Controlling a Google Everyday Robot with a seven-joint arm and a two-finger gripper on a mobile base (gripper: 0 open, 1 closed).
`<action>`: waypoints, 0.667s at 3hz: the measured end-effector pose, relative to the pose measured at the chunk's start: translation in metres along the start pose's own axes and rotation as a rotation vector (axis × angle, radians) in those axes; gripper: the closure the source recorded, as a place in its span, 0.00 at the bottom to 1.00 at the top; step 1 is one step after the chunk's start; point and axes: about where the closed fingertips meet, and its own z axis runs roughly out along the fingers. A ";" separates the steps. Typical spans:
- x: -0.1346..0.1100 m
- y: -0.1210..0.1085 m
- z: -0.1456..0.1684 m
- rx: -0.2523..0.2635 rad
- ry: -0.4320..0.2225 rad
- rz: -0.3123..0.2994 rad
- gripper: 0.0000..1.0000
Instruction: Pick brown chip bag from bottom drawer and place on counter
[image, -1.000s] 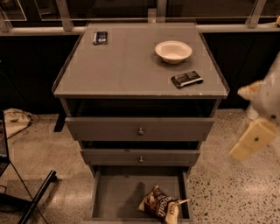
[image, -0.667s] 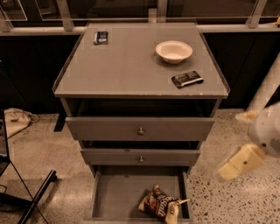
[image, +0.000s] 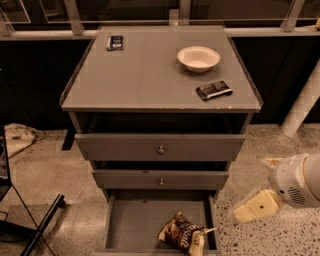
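Observation:
The brown chip bag (image: 184, 235) lies crinkled in the front right of the open bottom drawer (image: 135, 222), its cream end toward the front. The counter (image: 150, 75) is the flat grey top of the cabinet. My gripper (image: 263, 186) hangs over the floor to the right of the bottom drawer, at about the height of the counter. Its cream fingers (image: 256, 207) are spread apart with nothing between them. It is apart from the bag and the cabinet.
A white bowl (image: 198, 58) and a flat black packet (image: 214, 90) sit on the counter's right side, and a small dark packet (image: 115, 42) at the back left. Two knobbed drawers stand slightly open above. A white pole (image: 302, 107) is at the right and a black stand leg (image: 42, 225) at the lower left.
My gripper has come down and slightly left along the cabinet's right side, from above the counter to about its height. The bag and the drawers have not moved.

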 end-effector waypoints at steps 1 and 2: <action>0.000 0.007 -0.001 0.012 0.002 -0.022 0.00; 0.037 0.019 0.035 -0.007 -0.042 0.029 0.00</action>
